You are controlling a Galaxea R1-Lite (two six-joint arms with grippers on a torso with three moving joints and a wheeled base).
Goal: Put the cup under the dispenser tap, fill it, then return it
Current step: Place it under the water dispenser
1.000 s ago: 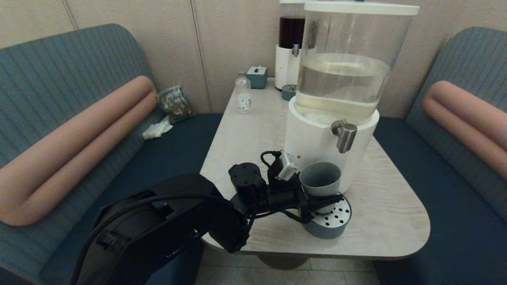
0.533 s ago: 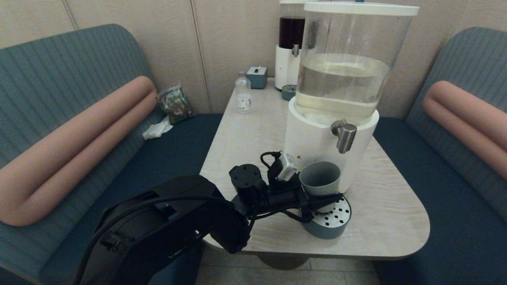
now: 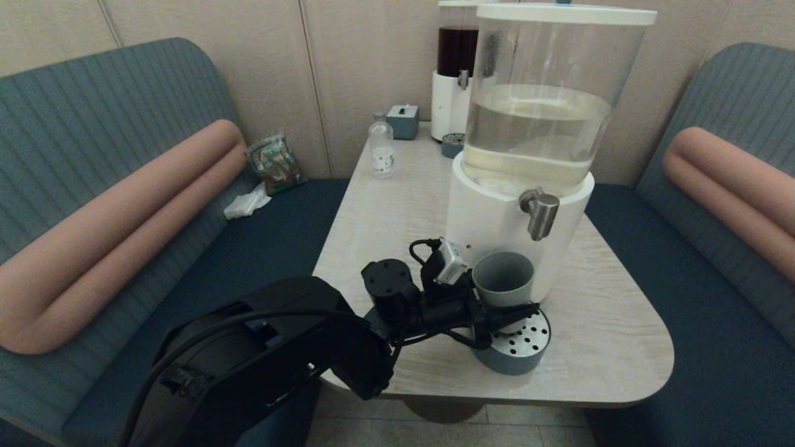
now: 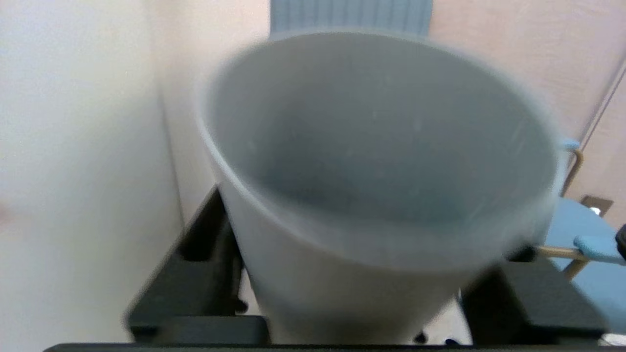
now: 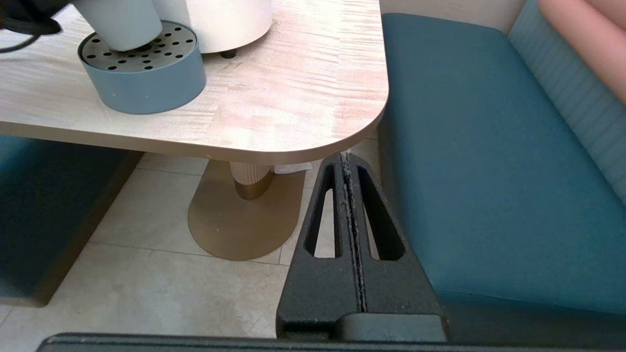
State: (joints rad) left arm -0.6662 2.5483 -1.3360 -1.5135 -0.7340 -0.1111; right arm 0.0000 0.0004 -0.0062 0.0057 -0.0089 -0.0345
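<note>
The grey-blue cup [image 3: 503,278] stands upright over the round drip tray [image 3: 525,360], and its base [image 5: 120,22] meets the perforated plate. My left gripper [image 3: 504,312] is shut on the cup's lower wall, coming in from the left. In the left wrist view the cup [image 4: 371,161] fills the picture between the black fingers [image 4: 205,244] of my left gripper [image 4: 362,274]. The steel dispenser tap [image 3: 541,213] hangs just above the cup's right rim. My right gripper [image 5: 346,164] is shut on nothing, parked low beside the table's front right corner.
The big white-based dispenser [image 3: 497,223] stands right behind the cup. At the far end of the table [image 3: 397,205] are a small clear bottle [image 3: 381,146], a dark-liquid dispenser [image 3: 453,74] and a small blue box [image 3: 403,120]. Blue benches [image 5: 489,171] flank the table.
The left arm and the cup have crept a little to the right, toward the tap. Nothing else has moved.
</note>
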